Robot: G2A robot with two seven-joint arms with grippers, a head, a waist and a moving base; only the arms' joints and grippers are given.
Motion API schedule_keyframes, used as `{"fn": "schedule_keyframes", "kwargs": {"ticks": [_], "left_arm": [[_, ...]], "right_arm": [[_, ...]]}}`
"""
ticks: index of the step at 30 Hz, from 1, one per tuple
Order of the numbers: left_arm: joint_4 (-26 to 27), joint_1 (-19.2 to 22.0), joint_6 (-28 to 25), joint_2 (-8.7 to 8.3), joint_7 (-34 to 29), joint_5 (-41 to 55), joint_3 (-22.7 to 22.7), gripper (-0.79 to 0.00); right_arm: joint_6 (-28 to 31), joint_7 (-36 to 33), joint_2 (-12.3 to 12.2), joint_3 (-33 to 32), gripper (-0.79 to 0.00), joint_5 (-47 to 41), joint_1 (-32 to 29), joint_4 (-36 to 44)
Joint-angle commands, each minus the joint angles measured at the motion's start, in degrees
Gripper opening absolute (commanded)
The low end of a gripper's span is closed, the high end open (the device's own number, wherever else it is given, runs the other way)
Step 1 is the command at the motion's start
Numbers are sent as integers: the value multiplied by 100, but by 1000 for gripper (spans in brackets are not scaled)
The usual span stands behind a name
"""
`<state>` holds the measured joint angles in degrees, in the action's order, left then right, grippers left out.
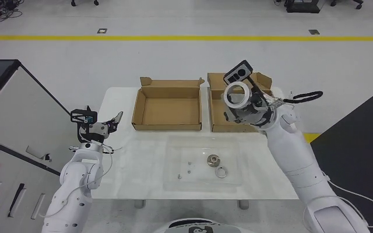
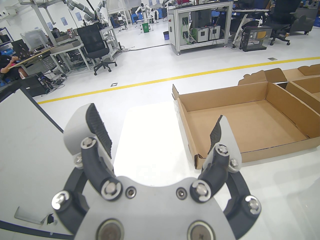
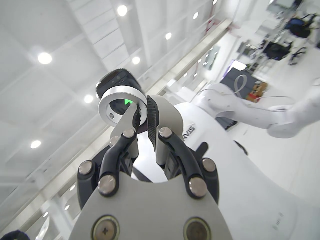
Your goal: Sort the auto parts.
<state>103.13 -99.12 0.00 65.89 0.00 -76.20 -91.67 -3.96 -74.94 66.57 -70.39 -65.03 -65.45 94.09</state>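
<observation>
The silver ring (image 1: 227, 92) (image 3: 120, 91) was up in the air, in the upper right part of the top view. It hung over the right cardboard box (image 1: 218, 121). Your right gripper (image 1: 242, 100) (image 3: 142, 108) held it. The gripper was almost closed, with one finger inside the ring and one finger outside, and they pinched the ring's wall between them. The ring lay nearly flat, so you could look down through its hole from the top view.

The left cardboard box (image 1: 169, 110) (image 2: 250, 123) stood just beside the right one, near the top middle of the top view. Both boxes were open and sat at the far edge of the counter (image 1: 128, 175).

Below the boxes, near the middle of the top view, a clear tray (image 1: 198, 182) lay on the counter. In it were a round metal part (image 1: 213, 159), another ring (image 1: 221, 172) just beside that part, and some small screws (image 1: 189, 165) a bit to the left of them.

Your left gripper (image 1: 108, 123) (image 2: 155, 123) was at the left side of the top view, by the left edge of the counter. Its fingers were spread wide apart and it held nothing.
</observation>
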Motion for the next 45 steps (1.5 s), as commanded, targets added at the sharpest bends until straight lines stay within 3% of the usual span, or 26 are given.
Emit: {"fn": "schedule_keyframes", "kwargs": {"ticks": [1, 9, 15, 22, 28, 35, 45], "left_arm": [[0, 0, 0, 0, 0, 0, 0, 0], [0, 0, 0, 0, 0, 0, 0, 0], [0, 0, 0, 0, 0, 0, 0, 0], [0, 0, 0, 0, 0, 0, 0, 0], [0, 0, 0, 0, 0, 0, 0, 0], [0, 0, 0, 0, 0, 0, 0, 0], [0, 0, 0, 0, 0, 0, 0, 0]], "right_arm": [[-89, 129, -105, -411, -785, 785, -121, -42], [-735, 723, -537, -1923, -785, 3716, -593, 252], [-832, 910, -758, -2061, -785, 6270, -193, 685], [-605, 1021, -802, -979, -785, 8441, 1025, 264], [-492, 1177, -644, 245, -785, 9278, 1935, -675], [-476, 1527, -385, 1268, -785, 9562, 2489, -1896], [-557, 1969, 10, 2286, -785, 9745, 2798, -3447]]}}
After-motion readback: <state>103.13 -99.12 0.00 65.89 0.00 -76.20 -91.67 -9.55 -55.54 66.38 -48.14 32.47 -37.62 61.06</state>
